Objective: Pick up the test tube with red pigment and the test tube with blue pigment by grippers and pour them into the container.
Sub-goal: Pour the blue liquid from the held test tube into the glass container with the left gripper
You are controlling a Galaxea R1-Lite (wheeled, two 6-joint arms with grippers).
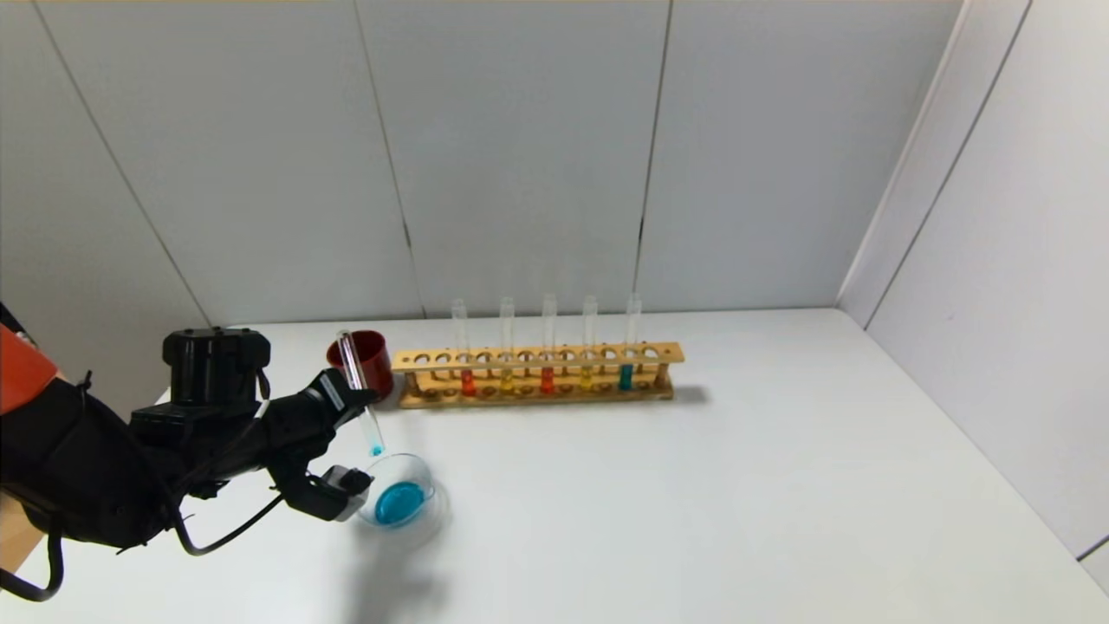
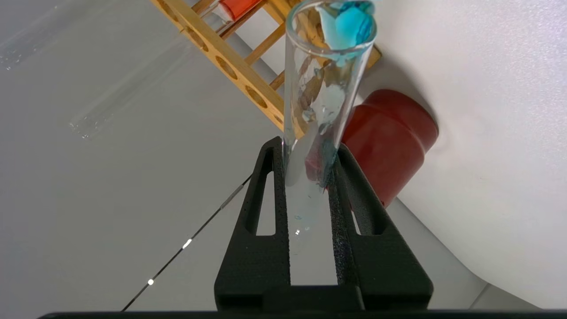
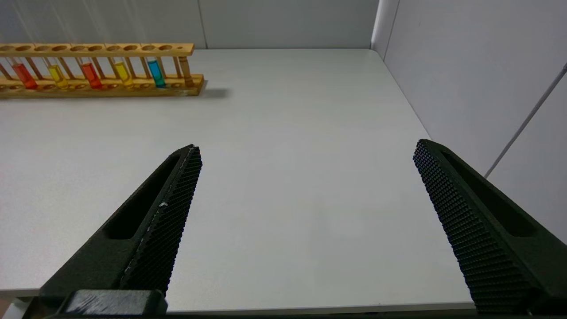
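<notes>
My left gripper (image 1: 359, 400) is shut on the blue-pigment test tube (image 1: 362, 394). The tube is tilted mouth down over the container (image 1: 424, 472), a low clear glass dish holding a pool of blue liquid. The tube is almost empty, with a bit of blue at its lower end. In the left wrist view the gripper (image 2: 308, 146) clamps the tube (image 2: 325, 88) between both fingers. Two red-pigment test tubes (image 1: 468, 381) (image 1: 547, 380) stand in the wooden rack (image 1: 537, 355), with another blue tube (image 1: 625, 376). My right gripper (image 3: 305, 146) is open and empty over the table's near right side.
A dark red cup (image 1: 364, 360) stands just left of the rack and behind the dish; it also shows in the left wrist view (image 2: 390, 150). Yellow tubes (image 1: 507, 380) stand in the rack. The rack (image 3: 102, 91) is far from the right gripper. Walls close the back and right.
</notes>
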